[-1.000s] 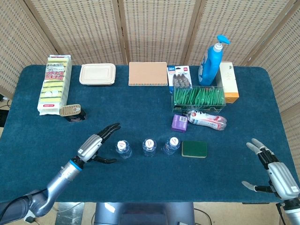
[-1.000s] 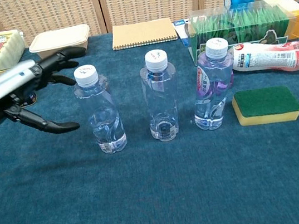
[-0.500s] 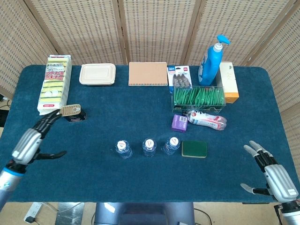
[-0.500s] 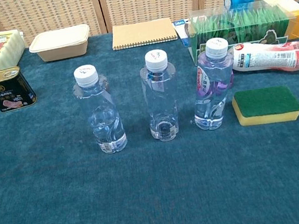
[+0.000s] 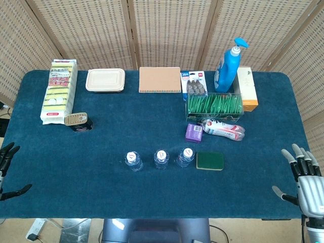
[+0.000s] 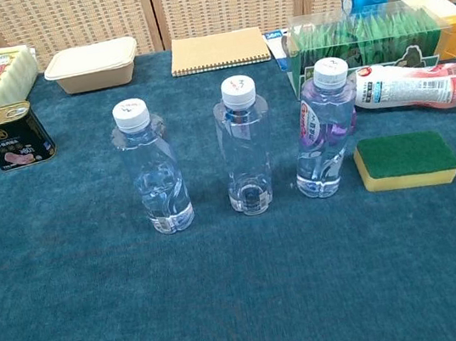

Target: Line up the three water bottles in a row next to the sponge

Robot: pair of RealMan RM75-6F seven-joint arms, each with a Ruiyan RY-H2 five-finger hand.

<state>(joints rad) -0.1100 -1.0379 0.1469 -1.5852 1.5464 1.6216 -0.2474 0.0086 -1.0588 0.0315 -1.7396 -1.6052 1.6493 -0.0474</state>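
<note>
Blue carpet-like cloth covers the counter (image 6: 231, 307), and nearest the camera both robot hands sit off its front corners. Left robot hand (image 5: 6, 169) hangs at the far left edge of the head view, fingers spread, holding nothing. Right robot hand (image 5: 307, 177) is at the lower right corner, fingers fanned apart, palm empty, well away from everything.

Moving in, three clear water bottles stand upright in a row, white caps on. Left bottle (image 6: 152, 169), middle bottle (image 6: 245, 148), right bottle (image 6: 323, 130), evenly spaced, not touching each other. Just to the right of the right bottle lies the sponge (image 6: 406, 161), green on top, yellow below, flat on the cloth, close beside the bottle with a narrow gap showing in the chest view.

Farther back on the left, a small dark tin (image 6: 9, 136) stands near a tall pack of sponges (image 5: 58, 91). Behind the right bottle a little purple box (image 5: 194, 132) sits beside a red-and-white plastic bottle lying on its side.

Farther still, a clear box of green packets (image 5: 214, 106), with a blue pump bottle (image 5: 228, 66) and an orange-and-cream carton (image 5: 246, 88) behind it. Along the back edge: a beige lidded food container (image 5: 105, 80), a brown notebook (image 5: 160, 79), and a carded pack of small dark items (image 5: 195, 83). Woven screens (image 5: 167, 30) close off the back.
</note>
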